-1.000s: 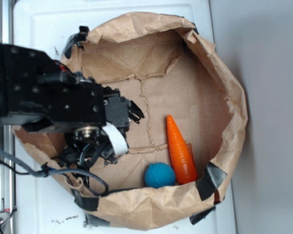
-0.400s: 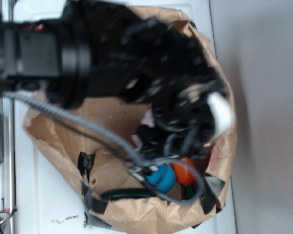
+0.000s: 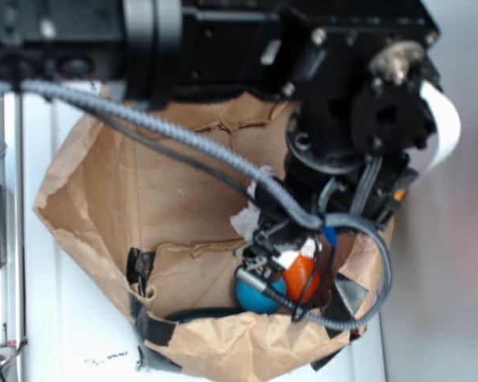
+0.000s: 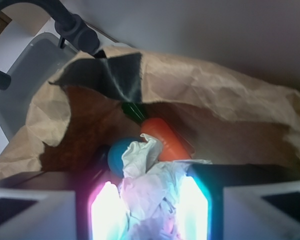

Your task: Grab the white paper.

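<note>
Currently the black gripper [image 4: 149, 210] clamps the crumpled off-white paper wad [image 4: 152, 192] between its fingers, near the brown paper bag's [image 3: 95, 199] taped edge; blue ball [image 4: 117, 152] and orange carrot [image 4: 165, 137] are partly hidden

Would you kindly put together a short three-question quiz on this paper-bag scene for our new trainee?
1. True or false: in the wrist view, the white paper sits between the fingers of the gripper.
2. Multiple choice: which thing lies right beside the blue ball in the wrist view? A) a green cup B) the orange carrot C) a metal spoon
3. Fill in: all these things lie inside a brown paper ____ patched with black tape.

Key
1. True; the crumpled wad fills the gap between the two lit fingers.
2. B
3. bag
</note>
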{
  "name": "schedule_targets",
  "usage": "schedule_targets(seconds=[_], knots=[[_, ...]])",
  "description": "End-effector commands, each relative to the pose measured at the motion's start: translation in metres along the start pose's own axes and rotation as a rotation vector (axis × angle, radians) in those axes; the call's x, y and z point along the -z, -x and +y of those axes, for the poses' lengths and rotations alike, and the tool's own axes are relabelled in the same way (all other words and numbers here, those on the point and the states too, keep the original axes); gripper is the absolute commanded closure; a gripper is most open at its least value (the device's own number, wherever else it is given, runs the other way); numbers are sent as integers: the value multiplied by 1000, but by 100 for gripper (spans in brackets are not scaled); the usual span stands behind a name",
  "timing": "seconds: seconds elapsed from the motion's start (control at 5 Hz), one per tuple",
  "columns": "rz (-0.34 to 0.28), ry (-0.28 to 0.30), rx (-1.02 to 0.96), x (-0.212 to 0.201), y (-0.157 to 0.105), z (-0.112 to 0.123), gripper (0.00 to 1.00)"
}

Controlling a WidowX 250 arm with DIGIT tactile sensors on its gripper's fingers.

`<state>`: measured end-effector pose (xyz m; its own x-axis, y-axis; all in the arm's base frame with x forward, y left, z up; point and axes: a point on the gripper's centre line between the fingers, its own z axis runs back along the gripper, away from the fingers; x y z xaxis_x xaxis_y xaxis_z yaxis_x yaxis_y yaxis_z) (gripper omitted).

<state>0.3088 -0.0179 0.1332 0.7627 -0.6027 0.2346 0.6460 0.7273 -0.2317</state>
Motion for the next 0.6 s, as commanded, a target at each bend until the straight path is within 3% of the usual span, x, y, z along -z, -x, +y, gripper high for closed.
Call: schedule_targets(seconds=[0.0,0.2,0.4], knots=[[-227,-343,-206,-70,22,-13,100],[-230,-420,-257,-82,20,-20,100],[-170,-434,-265,-79,20,-24,100]])
